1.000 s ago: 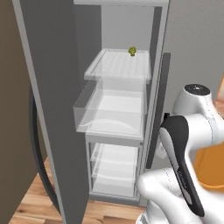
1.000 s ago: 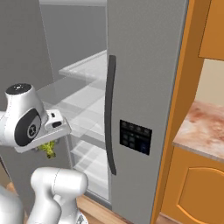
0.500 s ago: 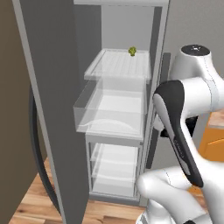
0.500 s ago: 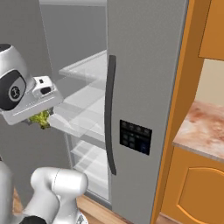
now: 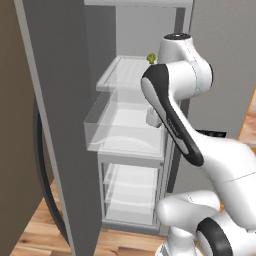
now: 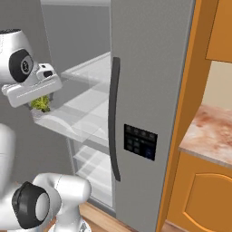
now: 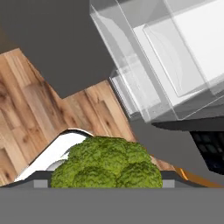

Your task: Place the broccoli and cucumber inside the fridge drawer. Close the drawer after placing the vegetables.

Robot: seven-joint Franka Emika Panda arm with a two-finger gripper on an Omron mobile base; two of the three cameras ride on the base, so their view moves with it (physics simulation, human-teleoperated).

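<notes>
Hand view: broccoli (image 7: 107, 164) head toward camera, fridge drawer (image 7: 175, 61) beyond.

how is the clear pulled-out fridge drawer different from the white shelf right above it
The fridge drawer is a deep bin with see-through walls; the shelf is a flat white slab. The drawer stands pulled out past the fridge front, while the shelf stays back inside. The shelf carries a small green thing at its back edge; the drawer looks bare. Both span the width of the compartment.
</notes>
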